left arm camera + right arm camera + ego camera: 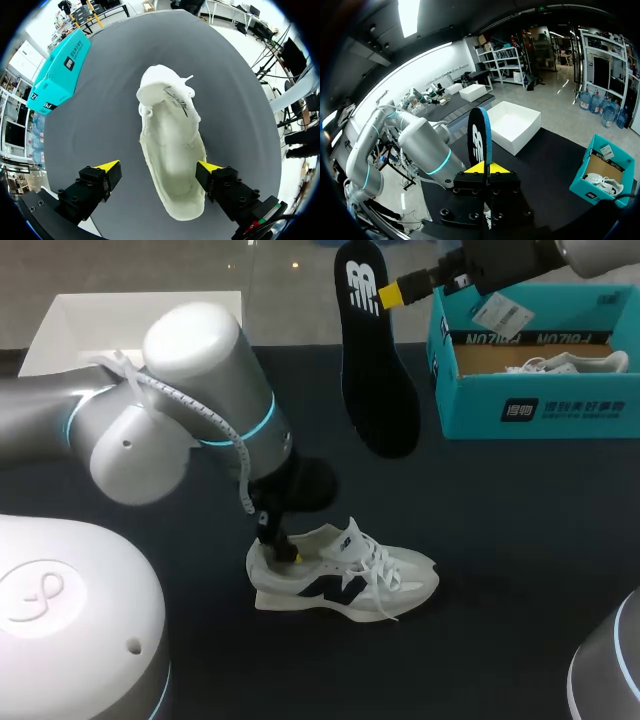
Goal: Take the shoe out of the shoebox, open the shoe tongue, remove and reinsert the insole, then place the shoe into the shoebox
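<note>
The right claw [398,290] is clamped on the insole [378,370], which hangs toe-down. The shoe [340,578] lies well below it, lengthwise between the left claw's [160,166] spread fingers, which are nearer.

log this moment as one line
right pincer: shut on insole, raised | left pincer: open at shoe heel | shoe: on table, outside shoebox

Shoe [345,575]: white, navy side mark; is stood upright on the table [520,570], toe rightward.
Insole [375,370]: black, white logo; is held aloft, hung on end.
Shoebox [540,410]: teal; is left open at far right.
</note>
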